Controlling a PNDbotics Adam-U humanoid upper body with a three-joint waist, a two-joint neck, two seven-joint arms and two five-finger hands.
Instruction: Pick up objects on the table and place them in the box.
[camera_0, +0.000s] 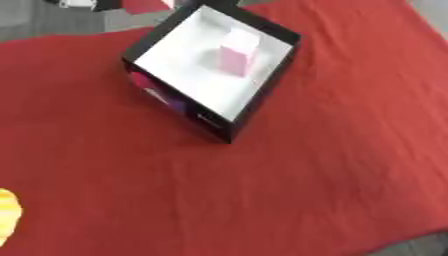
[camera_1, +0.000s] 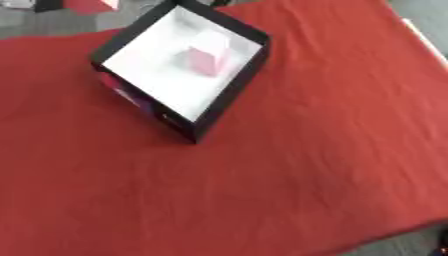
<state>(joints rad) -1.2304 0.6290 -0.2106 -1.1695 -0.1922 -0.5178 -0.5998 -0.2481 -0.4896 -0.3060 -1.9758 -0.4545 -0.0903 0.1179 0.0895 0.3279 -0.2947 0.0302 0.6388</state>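
A black box (camera_0: 255, 98) with a white inside stands on the red cloth (camera_0: 289, 175) at the upper middle, turned cornerwise. A pink and white carton (camera_0: 236, 54) stands upright inside it. A yellow striped object (camera_0: 7, 214) shows at the left edge of the left eye view, low down, partly cut off. Part of the left hand appears at the top left in both views.
The red cloth covers the table; grey floor shows at the lower right corner (camera_0: 420, 246) and along the top edge. A red and white item is held up in the left hand at the top left.
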